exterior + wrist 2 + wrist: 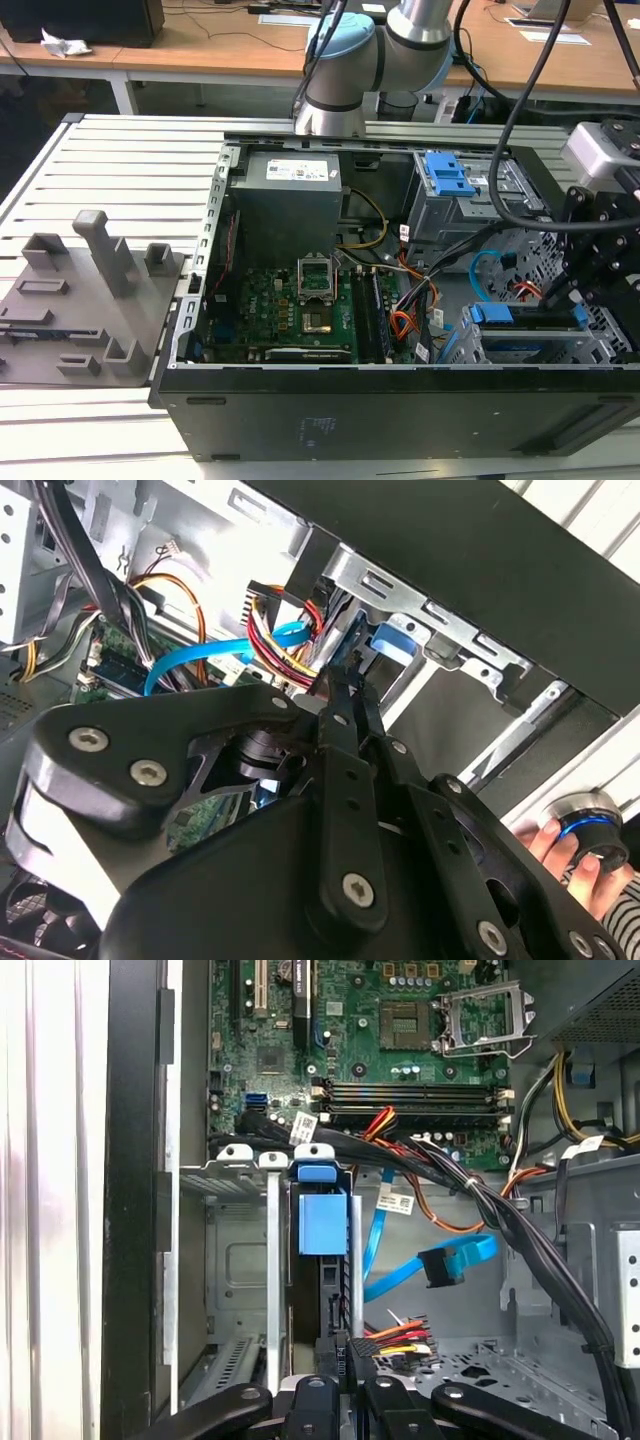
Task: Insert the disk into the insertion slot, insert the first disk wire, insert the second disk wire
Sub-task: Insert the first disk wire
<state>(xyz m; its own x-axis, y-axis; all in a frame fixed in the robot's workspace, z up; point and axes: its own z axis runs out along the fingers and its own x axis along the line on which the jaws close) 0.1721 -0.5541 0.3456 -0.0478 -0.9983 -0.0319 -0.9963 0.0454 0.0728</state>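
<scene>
Claw (pixel 338 1352) grips wire plug (pixel 372 1346) at disk (pixel 322 1222); second wrist view, hand (pixel 552 846)

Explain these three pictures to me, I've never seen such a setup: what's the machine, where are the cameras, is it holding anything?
It is a robot arm working inside an open computer case lying on a slatted table. The exterior view looks on from off the arm; both wrist views come from cameras riding near its wrist. A grey parts tray lies beside the case. The disk, in its blue carrier, stands inside the insertion slot. The gripper sits at a plug with red, yellow and black wires by the disk's end; whether it grips it I cannot tell. In the second wrist view a person's hand touches a blue-ringed knob.
</scene>
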